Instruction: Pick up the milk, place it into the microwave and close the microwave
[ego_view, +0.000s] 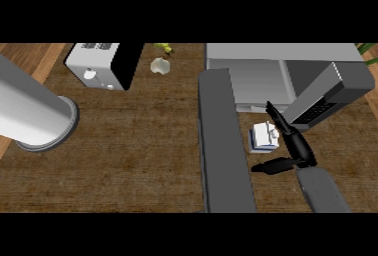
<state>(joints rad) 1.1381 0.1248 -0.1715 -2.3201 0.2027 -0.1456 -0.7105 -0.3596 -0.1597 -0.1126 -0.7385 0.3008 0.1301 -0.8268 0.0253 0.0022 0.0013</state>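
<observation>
One brown counter (133, 150) bears the open microwave (251, 75) and milk (263, 137).

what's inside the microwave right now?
Only bare grey floor shows in the microwave; its right part is hidden behind the dark keypad panel. The milk stands outside on the counter, beside the right hand.

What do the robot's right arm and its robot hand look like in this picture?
The right forearm is plain grey, smooth and tube-shaped. Its robot hand is shiny black, with long slim fingers and a shorter, thicker thumb. No cables, markings or sleeves are visible on them.
</observation>
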